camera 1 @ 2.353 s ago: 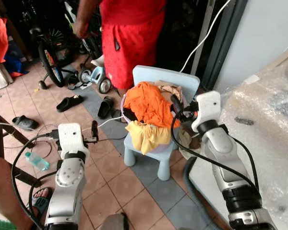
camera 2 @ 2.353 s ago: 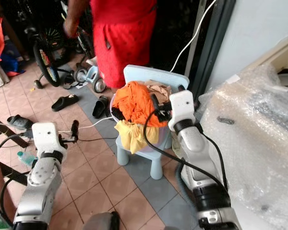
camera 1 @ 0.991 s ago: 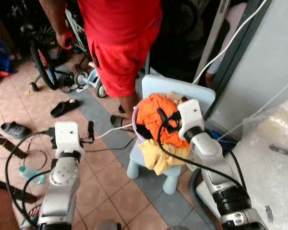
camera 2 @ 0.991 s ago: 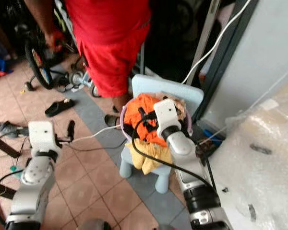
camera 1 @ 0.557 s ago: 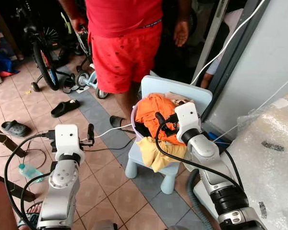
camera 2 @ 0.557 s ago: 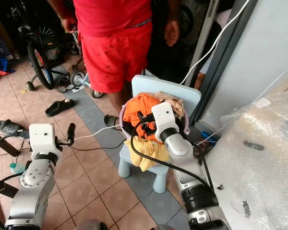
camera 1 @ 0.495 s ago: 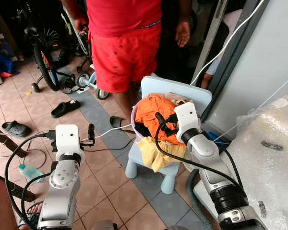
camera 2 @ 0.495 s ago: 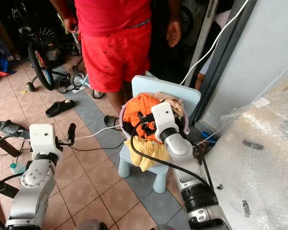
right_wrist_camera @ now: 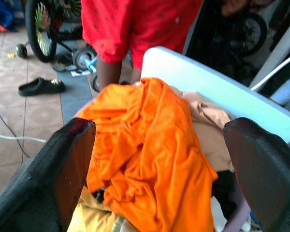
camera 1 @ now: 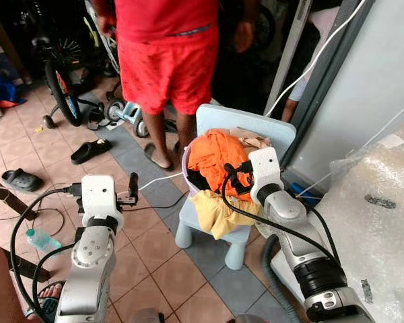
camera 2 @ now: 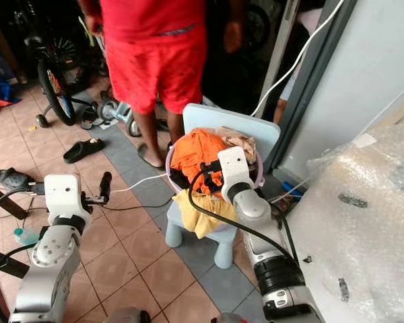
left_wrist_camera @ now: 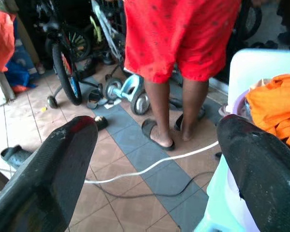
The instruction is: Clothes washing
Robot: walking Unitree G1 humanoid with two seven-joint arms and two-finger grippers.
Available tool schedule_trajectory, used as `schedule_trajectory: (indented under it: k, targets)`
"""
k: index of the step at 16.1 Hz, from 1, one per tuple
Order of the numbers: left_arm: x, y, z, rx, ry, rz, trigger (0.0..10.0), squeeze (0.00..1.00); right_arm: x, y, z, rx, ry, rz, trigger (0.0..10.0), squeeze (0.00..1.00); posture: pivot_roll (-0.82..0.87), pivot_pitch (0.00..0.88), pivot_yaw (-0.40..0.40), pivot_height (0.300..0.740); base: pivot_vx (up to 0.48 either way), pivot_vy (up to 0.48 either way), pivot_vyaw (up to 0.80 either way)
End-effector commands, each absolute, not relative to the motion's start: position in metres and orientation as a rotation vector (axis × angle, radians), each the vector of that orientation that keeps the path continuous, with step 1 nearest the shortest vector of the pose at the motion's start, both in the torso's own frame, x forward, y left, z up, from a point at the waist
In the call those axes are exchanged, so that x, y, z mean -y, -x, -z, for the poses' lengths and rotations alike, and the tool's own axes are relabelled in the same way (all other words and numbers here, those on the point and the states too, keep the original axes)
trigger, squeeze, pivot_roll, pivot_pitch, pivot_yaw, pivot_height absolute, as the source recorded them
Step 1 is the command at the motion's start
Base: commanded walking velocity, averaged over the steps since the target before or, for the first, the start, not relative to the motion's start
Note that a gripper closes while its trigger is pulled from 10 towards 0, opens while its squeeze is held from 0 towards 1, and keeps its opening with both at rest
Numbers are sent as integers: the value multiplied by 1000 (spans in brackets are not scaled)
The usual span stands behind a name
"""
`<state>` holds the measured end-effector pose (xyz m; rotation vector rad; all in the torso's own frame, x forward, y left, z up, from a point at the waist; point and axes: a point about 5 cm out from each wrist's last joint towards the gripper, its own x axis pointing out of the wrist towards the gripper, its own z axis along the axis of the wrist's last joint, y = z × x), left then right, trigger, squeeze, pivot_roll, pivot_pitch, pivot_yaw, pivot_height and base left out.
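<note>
While the right pincer hangs open over the orange garment on the blue chair, the left pincer is open above the floor.

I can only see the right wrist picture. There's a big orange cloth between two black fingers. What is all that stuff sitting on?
Observer: The orange cloth tops a pile in a pale basin that stands on a little light-blue chair.
Operator: Is anything hanging out of it?
Observer: Yes, a yellow cloth droops over the front of the seat.
Operator: Where's the other arm?
Observer: The left gripper is held out over the tiled floor, left of the chair, fingers open, holding nothing.
Operator: Is my gripper touching the clothes?
Observer: The right gripper is open right at the pile; contact can't be made out.
</note>
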<state>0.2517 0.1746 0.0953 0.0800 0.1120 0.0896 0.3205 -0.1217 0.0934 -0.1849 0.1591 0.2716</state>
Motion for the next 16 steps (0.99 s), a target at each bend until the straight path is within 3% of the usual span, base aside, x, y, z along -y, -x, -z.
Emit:
schedule_trajectory:
  k: [1,4,8,16]
  targets:
    - [-175,-249,-98,-110,-75,-87,10000,0,122,-321,-91,-180,187,-264,10000,0,37,100,-4,740,274,0,800]
    - [-176,-246,-95,-122,-71,-93,10000,0,120,-320,-85,-219,165,-254,10000,0,37,102,-9,740,275,0,700]
    - [-174,-245,-94,-130,-69,-94,10000,0,121,-317,-79,-254,166,-254,10000,0,34,108,-7,740,269,0,0]
    - [-174,-247,-92,-156,-69,-98,10000,0,137,-316,-66,-348,168,-144,10000,0,33,107,-1,740,0,0,0]
